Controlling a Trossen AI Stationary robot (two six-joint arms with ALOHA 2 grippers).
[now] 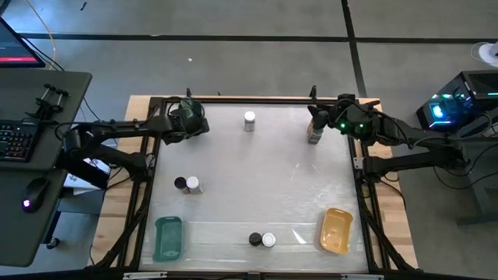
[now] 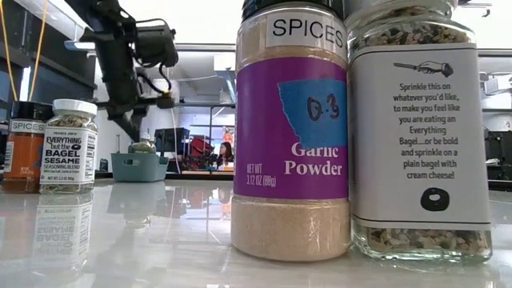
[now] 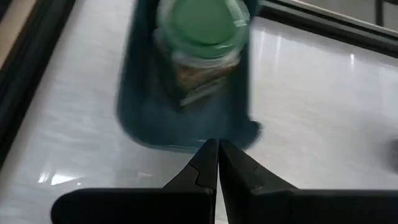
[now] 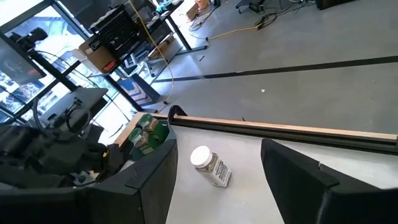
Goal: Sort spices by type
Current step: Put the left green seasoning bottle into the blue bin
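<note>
Tabletop: green-lidded jar [image 3: 202, 37] beyond left hand [image 3: 218, 163]

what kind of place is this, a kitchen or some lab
Most likely a robotics lab or workshop, not a kitchen. Spice jars stand on a framed test table between two robot arms, a desk with a keyboard sits beside it, and cables run across a bare concrete floor.

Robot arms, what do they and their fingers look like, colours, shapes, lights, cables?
Both arms are dark, near-black, jointed tubular links. The left gripper ends in two black, tapered, wedge-shaped fingers on a flat black bar. The right gripper has broad, dark, slab-like fingers and small green lights glowing on its wrist. Dark cables run along the right arm.
</note>
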